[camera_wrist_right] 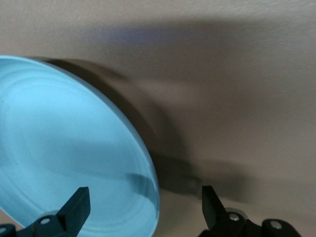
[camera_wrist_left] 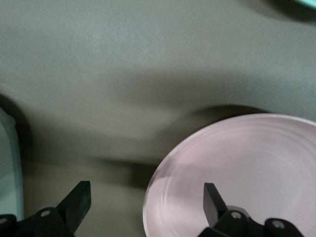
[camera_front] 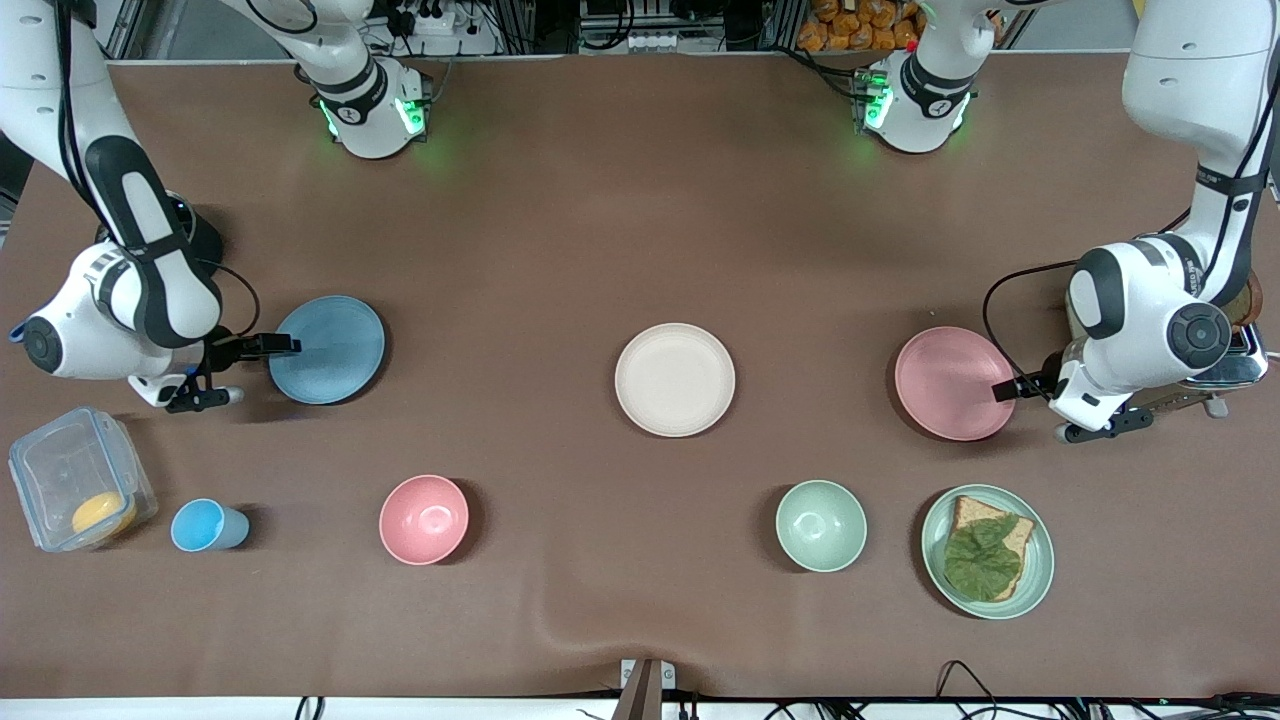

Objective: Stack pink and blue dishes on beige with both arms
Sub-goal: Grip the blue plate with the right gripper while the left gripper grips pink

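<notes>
The beige plate (camera_front: 674, 379) lies at the middle of the table. The blue plate (camera_front: 326, 349) lies flat toward the right arm's end. My right gripper (camera_front: 268, 370) is low at that plate's outer edge and open, with the rim between its fingers and nothing gripped. The right wrist view shows the blue plate (camera_wrist_right: 64, 148) reaching in between the open right gripper (camera_wrist_right: 144, 202). The pink plate (camera_front: 953, 382) lies toward the left arm's end. My left gripper (camera_front: 1027, 412) is open astride its outer rim. The left wrist view shows the pink plate (camera_wrist_left: 237, 168) with one finger of the left gripper (camera_wrist_left: 145, 200) over it.
Nearer the front camera stand a clear lidded box (camera_front: 75, 490), a small blue cup (camera_front: 205, 525), a pink bowl (camera_front: 424, 519), a green bowl (camera_front: 821, 525) and a pale green plate with bread and a leaf (camera_front: 988, 551). A metal appliance (camera_front: 1235, 360) sits under the left arm.
</notes>
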Robot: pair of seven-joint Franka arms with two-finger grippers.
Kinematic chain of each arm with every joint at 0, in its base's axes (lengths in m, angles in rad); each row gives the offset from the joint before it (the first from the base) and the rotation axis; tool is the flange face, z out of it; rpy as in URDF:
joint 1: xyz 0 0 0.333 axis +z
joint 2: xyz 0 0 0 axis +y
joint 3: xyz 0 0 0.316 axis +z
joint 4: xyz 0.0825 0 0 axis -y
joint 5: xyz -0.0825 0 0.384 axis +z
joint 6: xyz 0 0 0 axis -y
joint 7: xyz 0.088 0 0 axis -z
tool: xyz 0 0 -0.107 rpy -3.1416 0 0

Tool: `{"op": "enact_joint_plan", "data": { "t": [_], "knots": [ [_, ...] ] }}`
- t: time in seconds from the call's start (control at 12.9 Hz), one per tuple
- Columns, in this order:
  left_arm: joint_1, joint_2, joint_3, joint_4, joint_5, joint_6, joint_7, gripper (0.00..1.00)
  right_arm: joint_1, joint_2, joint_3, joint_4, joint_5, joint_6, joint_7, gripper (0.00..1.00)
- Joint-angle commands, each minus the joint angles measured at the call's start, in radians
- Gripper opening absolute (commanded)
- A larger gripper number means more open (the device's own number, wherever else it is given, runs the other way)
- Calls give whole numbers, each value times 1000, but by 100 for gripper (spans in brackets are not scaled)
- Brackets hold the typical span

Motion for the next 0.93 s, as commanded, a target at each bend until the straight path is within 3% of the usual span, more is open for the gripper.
{"op": "enact_joint_plan", "data": {
  "t": [0.0,0.08,0.15,0.23,0.31,0.62,0.85],
  "knots": [
    [8,16,-13,6,-36,11,3,100,-15,9,10,17,37,-22,-54,55],
    [10,19,-24,4,-45,11,3,100,-15,11,8,24,39,-36,-55,29],
    [8,24,-28,4,-51,11,3,100,-18,12,10,35,39,-53,-55,11],
    [8,30,-28,6,-51,11,4,98,-21,15,10,44,40,-65,-55,4],
    [11,35,-30,6,-50,11,6,97,-23,20,10,46,40,-70,-55,0],
    [11,42,-30,6,-51,11,12,87,-21,20,8,84,40,-122,-50,0],
    [16,39,-30,4,-54,11,12,62,-23,31,7,207,39,-292,-45,0]
  ]
}}
